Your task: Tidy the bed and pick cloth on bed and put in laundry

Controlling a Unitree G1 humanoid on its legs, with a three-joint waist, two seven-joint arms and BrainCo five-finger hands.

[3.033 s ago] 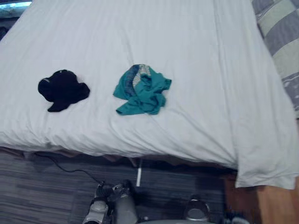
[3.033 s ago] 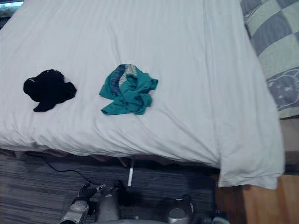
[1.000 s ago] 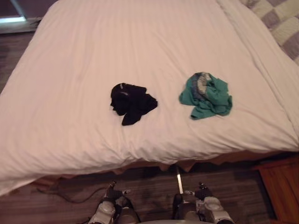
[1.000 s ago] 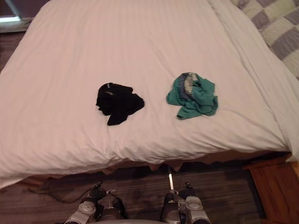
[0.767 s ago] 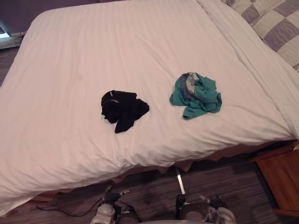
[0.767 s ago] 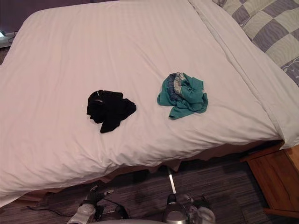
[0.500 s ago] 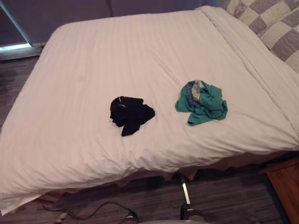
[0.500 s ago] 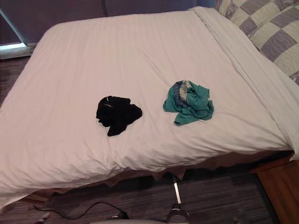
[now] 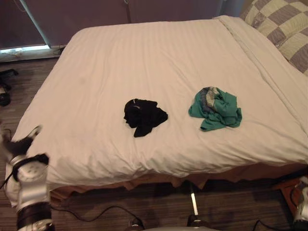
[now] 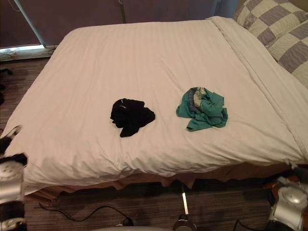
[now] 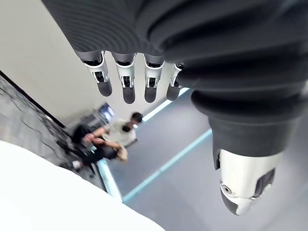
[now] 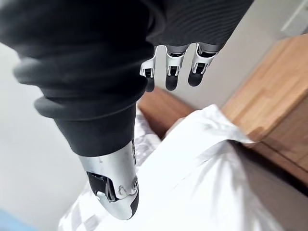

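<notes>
Though apart, black cloth (image 9: 144,117), teal cloth (image 9: 216,109); pillows (image 9: 281,24)

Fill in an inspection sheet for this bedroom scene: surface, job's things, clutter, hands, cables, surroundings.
Surface: white duvet spread over the bed, creased near the foot edge.
Job's things: black cloth crumpled near the middle; teal cloth crumpled to its right, apart from it. Both lie on the duvet.
Clutter: nothing seen.
Hands: left hand and right hand open, fingers straight, holding nothing, away from both cloths.
Cables: nothing seen on the bed.
Surroundings: checked pillows at the head end on the right; wooden furniture beside the bed; a seated person far off in the left wrist view.
</notes>
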